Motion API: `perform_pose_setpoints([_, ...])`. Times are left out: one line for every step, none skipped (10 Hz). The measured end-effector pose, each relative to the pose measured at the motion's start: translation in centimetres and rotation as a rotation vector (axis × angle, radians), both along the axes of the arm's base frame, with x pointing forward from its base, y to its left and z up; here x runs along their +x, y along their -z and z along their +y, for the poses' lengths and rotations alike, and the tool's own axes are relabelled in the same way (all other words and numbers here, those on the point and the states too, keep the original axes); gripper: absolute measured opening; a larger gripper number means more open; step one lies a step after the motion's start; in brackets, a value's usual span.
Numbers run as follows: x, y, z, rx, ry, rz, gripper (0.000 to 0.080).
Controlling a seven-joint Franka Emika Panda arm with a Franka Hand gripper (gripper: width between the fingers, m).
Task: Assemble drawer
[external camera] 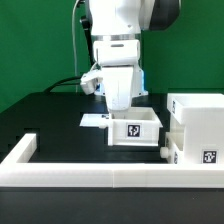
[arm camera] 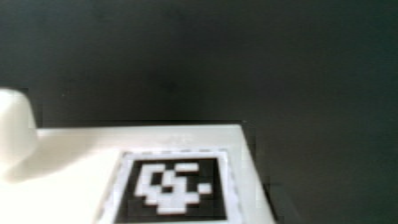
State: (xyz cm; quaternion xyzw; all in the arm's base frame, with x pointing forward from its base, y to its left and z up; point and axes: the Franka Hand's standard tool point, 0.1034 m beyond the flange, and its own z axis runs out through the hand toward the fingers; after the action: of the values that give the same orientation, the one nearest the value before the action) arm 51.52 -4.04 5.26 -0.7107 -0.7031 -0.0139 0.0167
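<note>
Tray (external camera: pixel 136 129): beside case (external camera: pixel 197 128), near rail (external camera: pixel 100 176) | Gripper (external camera: pixel 117 103): at tray's left wall, tray below | Jaws: hidden, cannot tell.

the arm (external camera: pixel 120 25) stands upright, wrist pointing straight down — gripper (external camera: pixel 117 103) low, fingers not clearly visible.

This is looking like a robot lab, not a home. A big white robot arm (external camera: pixel 118 40) is standing over a black table (external camera: pixel 40 115), and a plain green wall (external camera: pixel 35 45) is hanging behind it with a cable (external camera: pixel 65 84) running down. White plastic parts are wearing black-and-white square tags (arm camera: pixel 171 186) (the kind cameras read), and a long white rail (external camera: pixel 90 176) is fencing the table edge.
</note>
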Motion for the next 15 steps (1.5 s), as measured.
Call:
perform_pose_setpoints([0.0,0.0,-0.2,0.000,-0.004,0.001,0.0042])
perform_pose_setpoints([0.5,-0.2,0.0,0.001,0.001,0.005,0.0042])
perform_pose_setpoints([1.3,-0.5,0.2,0.002,-0.003,0.007,0.0042])
perform_pose_setpoints([2.0,-0.7,0.4,0.003,-0.003,0.001,0.0042])
perform_pose_setpoints([2.4,-0.6,0.5,0.005,-0.005,0.002,0.0042])
perform_pose_setpoints([2.6,-0.6,0.5,0.005,-0.005,0.001,0.0042])
perform_pose_setpoints([2.5,-0.5,0.5,0.005,-0.004,0.002,0.0042])
perform_pose_setpoints([2.5,-0.5,0.5,0.005,-0.003,0.003,0.0042])
perform_pose_setpoints([2.5,-0.5,0.6,0.005,-0.003,0.003,0.0042])
perform_pose_setpoints([2.6,-0.6,0.9,0.006,0.002,0.003,0.0042])
perform_pose_setpoints([3.0,-0.7,1.3,0.007,0.003,-0.001,0.0042])
perform_pose_setpoints([3.3,-0.7,1.7,0.008,0.007,-0.004,0.0042])
perform_pose_setpoints([3.3,-0.7,2.2,0.009,0.009,-0.004,0.0042])
perform_pose_setpoints([3.3,-0.7,2.5,0.011,0.006,-0.003,0.0042])
perform_pose_setpoints([3.2,-0.6,2.5,0.012,0.007,-0.001,0.0042])
